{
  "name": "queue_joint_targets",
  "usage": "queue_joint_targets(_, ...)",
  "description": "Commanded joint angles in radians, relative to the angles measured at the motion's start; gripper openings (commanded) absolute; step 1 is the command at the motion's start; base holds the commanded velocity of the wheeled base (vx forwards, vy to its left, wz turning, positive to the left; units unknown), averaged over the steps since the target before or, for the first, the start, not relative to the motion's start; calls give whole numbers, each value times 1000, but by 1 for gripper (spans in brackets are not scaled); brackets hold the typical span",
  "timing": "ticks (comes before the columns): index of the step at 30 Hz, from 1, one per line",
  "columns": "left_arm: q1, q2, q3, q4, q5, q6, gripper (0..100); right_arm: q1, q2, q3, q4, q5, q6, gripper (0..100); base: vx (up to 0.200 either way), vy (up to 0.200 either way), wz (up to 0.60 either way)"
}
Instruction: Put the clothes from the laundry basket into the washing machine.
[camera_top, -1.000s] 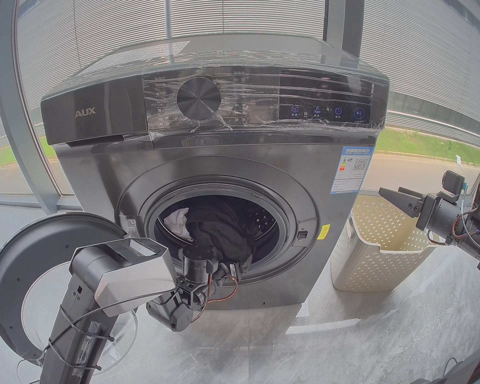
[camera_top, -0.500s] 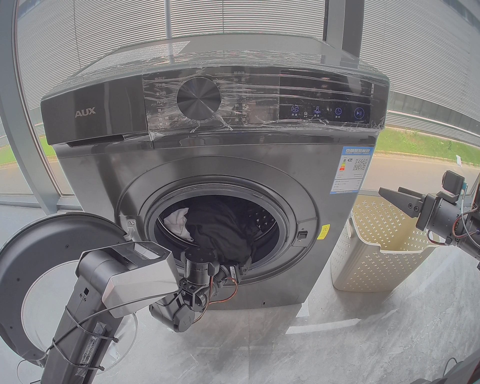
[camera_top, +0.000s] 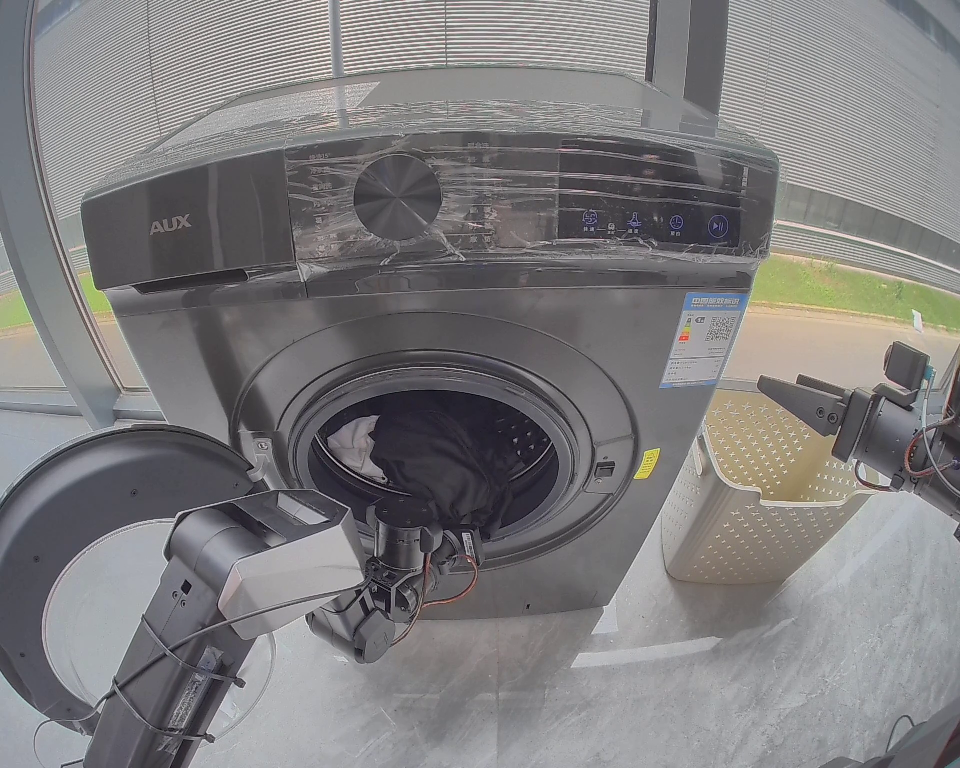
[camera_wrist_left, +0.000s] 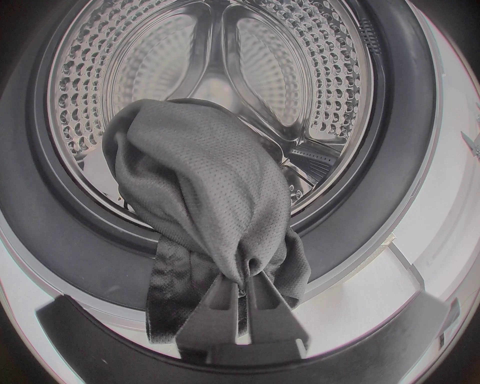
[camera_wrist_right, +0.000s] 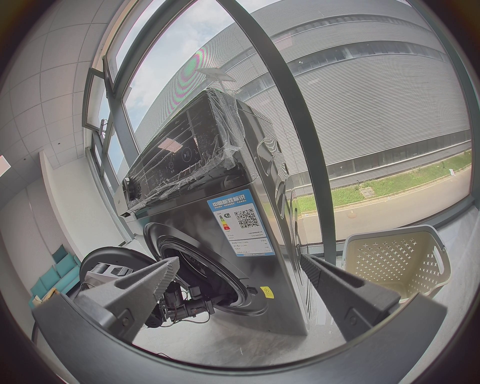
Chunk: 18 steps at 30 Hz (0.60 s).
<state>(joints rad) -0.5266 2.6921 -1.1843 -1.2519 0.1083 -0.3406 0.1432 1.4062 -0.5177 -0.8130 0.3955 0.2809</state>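
Washing machine (camera_top: 430, 330) stands front-on with its round door (camera_top: 70, 560) swung fully open on the robot's left. Clear film is wrapped over the control panel (camera_top: 500, 200). Left gripper (camera_wrist_left: 243, 290) sits at the lower edge of the opening, clenched on a bunched fold of the dark garment (camera_wrist_left: 210, 200), with its 2 fingers (camera_wrist_left: 210, 315) pressed together around the cloth. The bulk of that garment (camera_top: 440, 465) lies across the lower lip of the drum (camera_wrist_left: 280, 65), partly inside. 1 flap hangs outward over the grey seal (camera_wrist_left: 65, 235) beside the fingers. 1 white garment (camera_top: 352, 445) lies inside the drum, touching the dark one on its left side as the head view shows it. Laundry basket (camera_top: 760, 500) is a cream perforated tub on the floor just beside the machine's right flank, tilted slightly toward the robot. Right gripper (camera_top: 790, 390) shows over the basket's far rim in the head view, apart from it and released, its 2 fingers (camera_wrist_right: 135, 295) spread wide. From the right wrist, the basket (camera_wrist_right: 400, 250) and the machine's side show past them.
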Motion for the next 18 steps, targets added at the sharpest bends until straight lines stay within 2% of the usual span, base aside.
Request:
queue_joint_targets(1, 0, 11, -5, -1, 1, -1, 0, -1, -1, 1, 0, 0, 0, 100, 0, 0, 0)
queue_joint_targets(5, 11, 8, -38, -11, 2, -6, 0, -1, -1, 1, 0, 0, 0, 100, 0, 0, 0)
queue_joint_targets(8, 17, -9, -143, -17, 8, -29, 0, -2, -1, 1, 0, 0, 0, 100, 0, 0, 0)
queue_joint_targets(13, 22, -23, -310, -17, 50, -69, 0, -2, -1, 1, -2, 0, 0, 100, 0, 0, 0)
queue_joint_targets(18, 36, -12, -383, -17, 51, -74, 0, -4, -7, 5, 0, 0, 1, 100, 0, 0, 0)
